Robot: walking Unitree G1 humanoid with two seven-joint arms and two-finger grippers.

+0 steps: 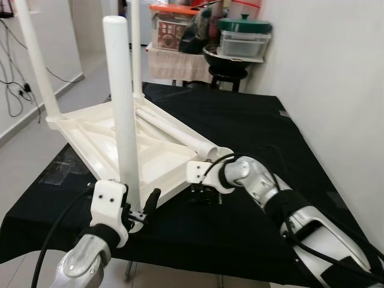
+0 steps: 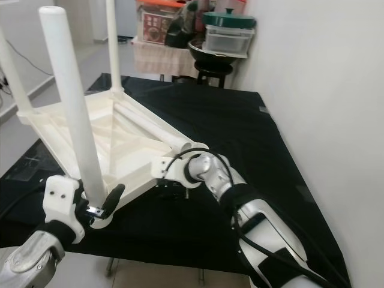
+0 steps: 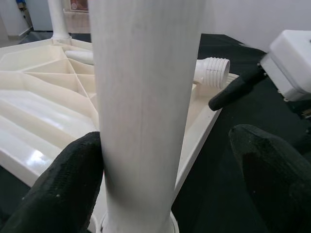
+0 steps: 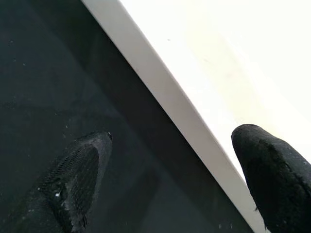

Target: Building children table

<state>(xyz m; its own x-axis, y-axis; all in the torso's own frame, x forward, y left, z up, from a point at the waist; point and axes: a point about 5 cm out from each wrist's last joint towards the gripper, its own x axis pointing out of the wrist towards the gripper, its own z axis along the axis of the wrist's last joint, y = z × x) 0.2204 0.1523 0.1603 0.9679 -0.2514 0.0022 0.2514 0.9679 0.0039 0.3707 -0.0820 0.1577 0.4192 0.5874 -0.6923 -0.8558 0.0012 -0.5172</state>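
Three white legs stand upright on the upside-down white table top, which lies on a black cloth covering a work surface, and a fourth leg lies flat across the ribbed underside with its threaded end pointing toward the robot's right arm. The left gripper is at the near corner of the table top, around the base of the nearest leg. In the left wrist view one black finger touches this leg while the other finger is apart from it, so the fingers are spread and not clamped. The right gripper is low at the near edge of the table top, just beside the threaded end of the lying leg. In the right wrist view its two fingers are spread wide with the white edge passing between them, and it seems that they do not touch it, though the view is very close. Behind the cloth stand a stool and storage boxes.
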